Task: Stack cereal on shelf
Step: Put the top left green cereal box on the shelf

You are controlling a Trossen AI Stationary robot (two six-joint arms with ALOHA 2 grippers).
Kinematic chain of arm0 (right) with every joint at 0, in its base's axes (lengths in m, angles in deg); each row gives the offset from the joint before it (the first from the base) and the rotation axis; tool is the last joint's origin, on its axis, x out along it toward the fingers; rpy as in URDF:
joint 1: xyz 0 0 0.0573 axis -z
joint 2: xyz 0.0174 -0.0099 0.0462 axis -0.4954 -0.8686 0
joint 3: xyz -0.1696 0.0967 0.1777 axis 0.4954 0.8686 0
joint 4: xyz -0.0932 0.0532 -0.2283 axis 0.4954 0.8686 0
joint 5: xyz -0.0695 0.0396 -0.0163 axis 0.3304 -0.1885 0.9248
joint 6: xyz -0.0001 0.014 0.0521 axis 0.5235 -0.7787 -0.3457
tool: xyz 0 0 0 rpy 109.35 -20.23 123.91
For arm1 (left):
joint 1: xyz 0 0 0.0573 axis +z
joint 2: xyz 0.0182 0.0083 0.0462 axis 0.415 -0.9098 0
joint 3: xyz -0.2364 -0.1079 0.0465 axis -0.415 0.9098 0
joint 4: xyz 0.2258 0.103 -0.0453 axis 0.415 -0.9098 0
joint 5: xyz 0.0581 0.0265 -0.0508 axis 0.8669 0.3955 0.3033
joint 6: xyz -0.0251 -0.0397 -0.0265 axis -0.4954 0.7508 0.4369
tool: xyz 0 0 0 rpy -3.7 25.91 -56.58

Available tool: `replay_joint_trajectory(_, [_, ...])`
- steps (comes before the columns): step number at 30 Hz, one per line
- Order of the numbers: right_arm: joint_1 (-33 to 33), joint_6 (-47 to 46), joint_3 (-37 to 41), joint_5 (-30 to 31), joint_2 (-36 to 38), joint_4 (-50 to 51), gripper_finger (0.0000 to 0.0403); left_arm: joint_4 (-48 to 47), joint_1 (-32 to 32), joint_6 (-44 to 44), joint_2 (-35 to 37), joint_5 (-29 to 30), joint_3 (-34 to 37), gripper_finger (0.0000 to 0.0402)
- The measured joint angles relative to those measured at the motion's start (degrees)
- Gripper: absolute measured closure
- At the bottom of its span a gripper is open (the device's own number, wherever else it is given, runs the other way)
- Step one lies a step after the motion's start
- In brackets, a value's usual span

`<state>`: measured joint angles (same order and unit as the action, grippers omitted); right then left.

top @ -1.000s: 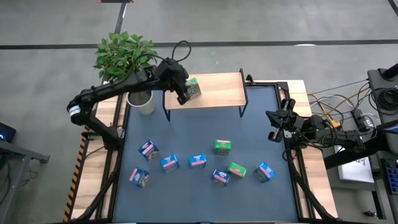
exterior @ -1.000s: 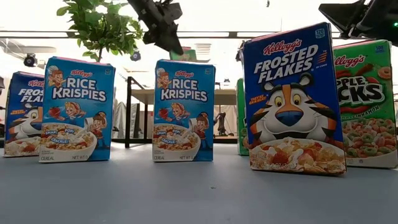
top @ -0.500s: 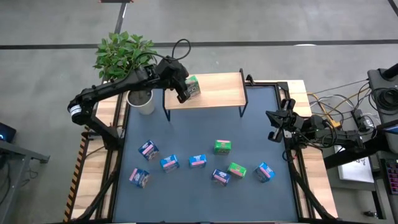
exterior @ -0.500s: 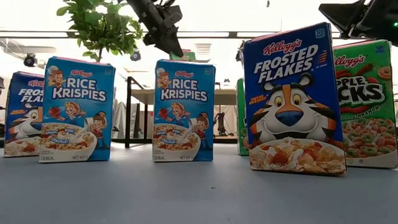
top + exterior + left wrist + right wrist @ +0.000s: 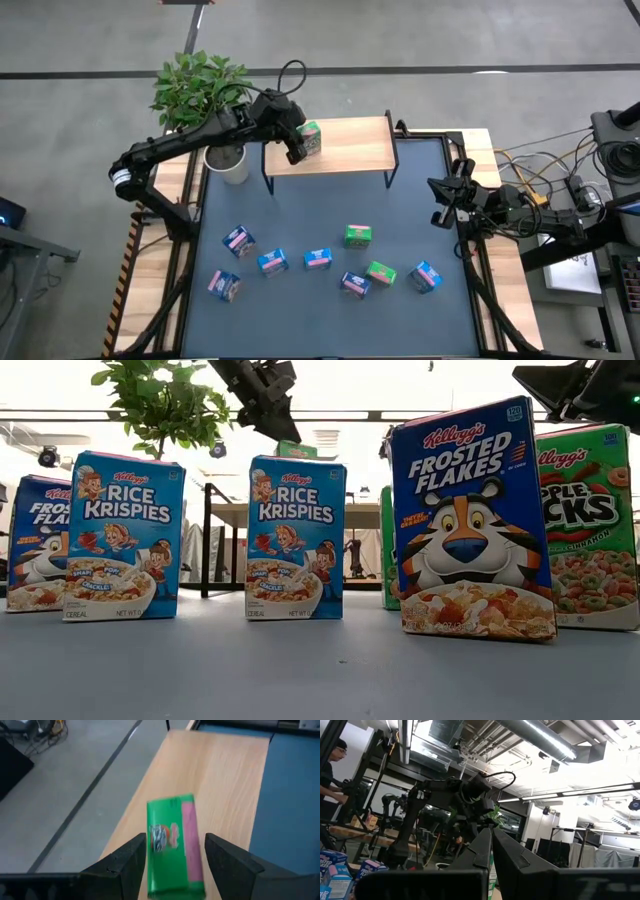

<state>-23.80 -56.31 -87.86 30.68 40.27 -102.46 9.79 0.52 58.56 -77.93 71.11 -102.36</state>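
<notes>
A green cereal box (image 5: 172,845) sits on the left part of the light-wood shelf (image 5: 350,145), seen in the high view at green cereal box (image 5: 311,136). My left gripper (image 5: 175,842) hovers over it, open, slanting down from the table's left, one finger on either side. Several blue and green cereal boxes (image 5: 318,258) stand on the dark tabletop in front of the shelf. My right gripper (image 5: 440,205) waits at the table's right edge, shut and pointing up. My left gripper stands astride the green box's two long sides. A narrow gap shows beside one finger (image 5: 222,857). The other finger (image 5: 131,857) lies right at the box's edge (image 5: 149,845); I cannot tell whether it touches. The box rests on the shelf board.
A potted plant (image 5: 205,90) in a white pot (image 5: 230,162) stands just left of the shelf. The shelf's right part (image 5: 365,150) is bare wood. In the low view, tall boxes (image 5: 470,525) fill the foreground. Cables lie beyond the right edge (image 5: 545,195).
My left gripper has opened a little over the shelf and its fingertips have risen slightly. The green box has gone from tilted to more upright on the board. My right arm has kept still.
</notes>
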Motion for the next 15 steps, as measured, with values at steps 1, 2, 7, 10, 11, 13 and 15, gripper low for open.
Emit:
replay_joint_trajectory(1, [0.0,0.0,0.0,0.0,0.0,0.0,0.0394,-0.1,-0.2,-0.5,0.0,0.0,-0.5,0.0218])
replay_joint_trajectory(2, [0.0,0.0,0.0,0.0,0.0,0.0,0.0394,-0.1,-0.5,-0.9,0.0,0.0,-1.2,0.0221])
replay_joint_trajectory(7, [0.0,0.5,0.0,0.0,0.0,0.0,0.0394,1.7,-1.9,-3.6,0.2,0.0,-3.1,0.0247])
replay_joint_trajectory(10, [0.0,0.6,0.0,0.0,0.0,0.0,0.0394,0.6,-2.4,-4.2,-0.2,0.1,-2.4,0.0283])
replay_joint_trajectory(11, [0.0,0.5,0.0,0.0,0.0,0.0,0.0394,0.3,-2.5,-4.2,-0.3,0.2,-2.2,0.0297])
replay_joint_trajectory(13, [0.0,0.2,0.0,0.0,0.0,0.0,0.0394,-0.6,-2.5,-4.2,-0.4,0.3,-1.7,0.0327])
replay_joint_trajectory(15, [0.0,0.2,0.0,0.0,0.0,0.0,0.0394,-0.6,-2.5,-4.2,-0.4,1.0,-1.1,0.0356])
